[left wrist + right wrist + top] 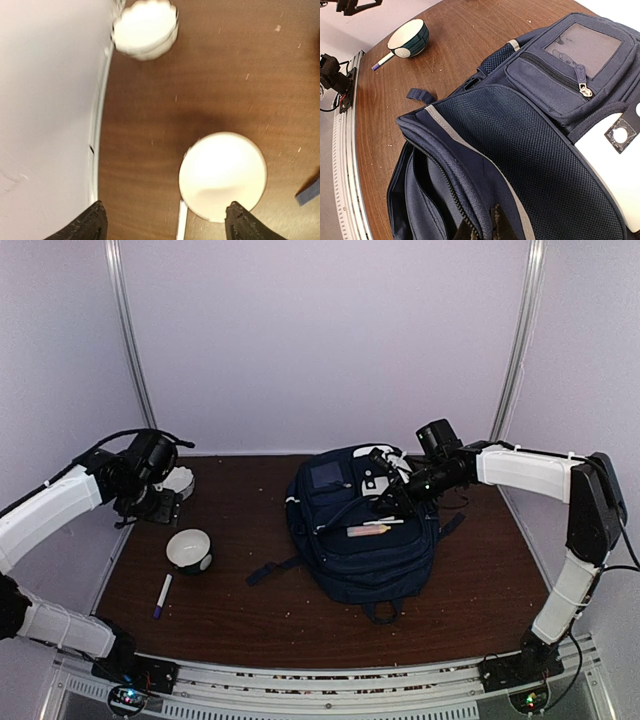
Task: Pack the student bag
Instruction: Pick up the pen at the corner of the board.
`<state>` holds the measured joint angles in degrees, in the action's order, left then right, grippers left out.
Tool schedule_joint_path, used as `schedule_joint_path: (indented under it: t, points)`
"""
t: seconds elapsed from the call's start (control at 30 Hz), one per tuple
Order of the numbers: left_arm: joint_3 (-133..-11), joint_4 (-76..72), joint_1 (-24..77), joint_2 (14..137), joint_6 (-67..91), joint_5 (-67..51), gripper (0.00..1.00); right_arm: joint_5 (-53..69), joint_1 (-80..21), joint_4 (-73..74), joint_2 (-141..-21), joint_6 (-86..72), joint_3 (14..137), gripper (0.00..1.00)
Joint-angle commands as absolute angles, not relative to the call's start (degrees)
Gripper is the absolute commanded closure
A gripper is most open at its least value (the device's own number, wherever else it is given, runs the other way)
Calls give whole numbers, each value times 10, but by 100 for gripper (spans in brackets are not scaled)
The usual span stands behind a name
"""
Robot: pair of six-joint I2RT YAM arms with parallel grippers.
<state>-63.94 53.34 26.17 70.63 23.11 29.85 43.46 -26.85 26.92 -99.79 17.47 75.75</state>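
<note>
Plenty of bare table (250, 505) left of the student bag (365, 540) at centre-right, my left gripper (165, 224) hangs wide open and empty near the left edge, right gripper (480, 227) stretched across, pinching the bag's rim.

Bowl (189, 550) and marker (162, 596) left of student bag (350, 562) on table (240, 490)

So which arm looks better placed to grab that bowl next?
The left, probably: the left gripper hangs open above the bowl, while the right gripper is shut on the edge of the student bag.
</note>
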Motion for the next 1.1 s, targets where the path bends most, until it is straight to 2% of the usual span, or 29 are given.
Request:
schedule_joint_path:
  t: [0.0,0.1,0.2,0.23,0.4,0.6,1.07]
  points:
    - [-601,587,179,688,274,134,20,445,-268,264,-1001,161,773,93]
    - [-578,608,149,671,282,98,27,444,-268,264,-1003,163,773,93]
    - [-554,616,138,656,285,54,45,445,-269,264,-1004,161,773,93]
    - [-546,624,138,655,289,35,47,445,-268,264,-1005,159,774,93]
    - [-494,645,138,666,305,-24,46,448,-268,263,-1001,156,774,93]
    - [-427,569,138,639,357,-44,46,449,-268,264,-1000,155,774,93]
    - [-352,475,138,647,436,63,36,449,-267,266,-995,157,773,93]
